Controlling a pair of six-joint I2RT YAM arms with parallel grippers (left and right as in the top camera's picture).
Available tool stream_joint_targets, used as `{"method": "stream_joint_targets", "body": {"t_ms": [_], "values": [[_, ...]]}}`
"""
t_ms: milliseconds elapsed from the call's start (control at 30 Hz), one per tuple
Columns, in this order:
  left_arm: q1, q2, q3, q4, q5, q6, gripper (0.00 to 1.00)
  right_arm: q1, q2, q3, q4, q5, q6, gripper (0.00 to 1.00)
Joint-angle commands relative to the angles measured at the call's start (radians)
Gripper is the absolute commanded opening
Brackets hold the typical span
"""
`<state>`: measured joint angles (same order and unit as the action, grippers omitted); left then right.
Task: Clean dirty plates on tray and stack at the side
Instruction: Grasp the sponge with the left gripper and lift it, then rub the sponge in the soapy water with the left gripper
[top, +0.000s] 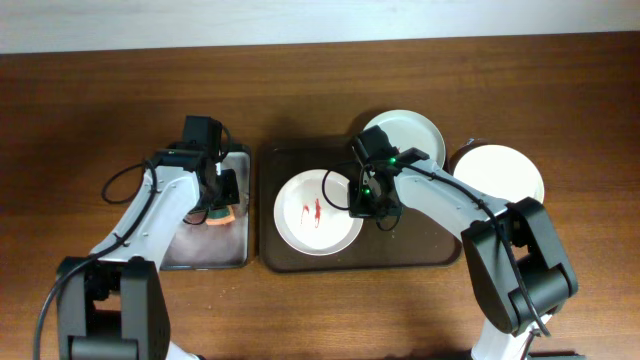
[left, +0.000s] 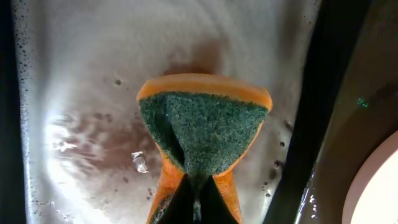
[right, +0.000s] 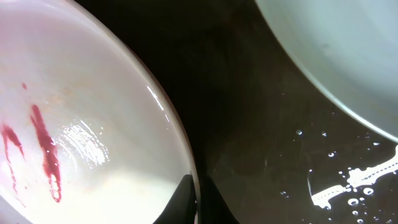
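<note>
One red-smeared plate (top: 318, 212) on tray (top: 420, 252), left claw (left: 198, 200) pinching sponge (left: 202, 134)

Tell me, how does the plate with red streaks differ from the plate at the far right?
The streaked plate carries red smears; the far-right plate looks clean. The streaked plate lies on the dark tray; the far-right plate sits off it. The right claw grips the streaked plate's rim; no claw is at the far-right plate. Both are round, shallow and white.
</note>
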<state>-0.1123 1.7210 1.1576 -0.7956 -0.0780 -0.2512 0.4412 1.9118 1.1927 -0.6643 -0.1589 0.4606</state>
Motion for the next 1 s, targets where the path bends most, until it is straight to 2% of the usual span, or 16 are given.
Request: {"method": "stream_joint_targets", "body": {"t_ms": [0,233,333,500,800,967], "values": [[0.004,-0.017,-0.029,0.038,0.011,0.018,0.00,-0.003,0.008,-0.013,-0.012,0.043,0.001,0.04],[0.004,-0.016,-0.225,0.242,0.011,0.018,0.00,-0.003,0.008,-0.013,-0.012,0.043,0.001,0.04],[0.004,-0.016,-0.254,0.294,0.011,0.018,0.00,-0.003,0.008,-0.013,-0.013,0.043,0.001,0.04],[0.004,-0.069,-0.193,0.242,0.011,0.018,0.00,-0.003,0.008,-0.013,-0.020,0.043,0.001,0.04],[0.004,-0.373,-0.177,0.215,0.012,0.016,0.00,-0.003,0.008,-0.013,-0.020,0.043,0.001,0.04],[0.004,-0.424,-0.177,0.216,0.012,-0.077,0.00,-0.003,0.008,-0.013,-0.020,0.043,0.001,0.04]]}}
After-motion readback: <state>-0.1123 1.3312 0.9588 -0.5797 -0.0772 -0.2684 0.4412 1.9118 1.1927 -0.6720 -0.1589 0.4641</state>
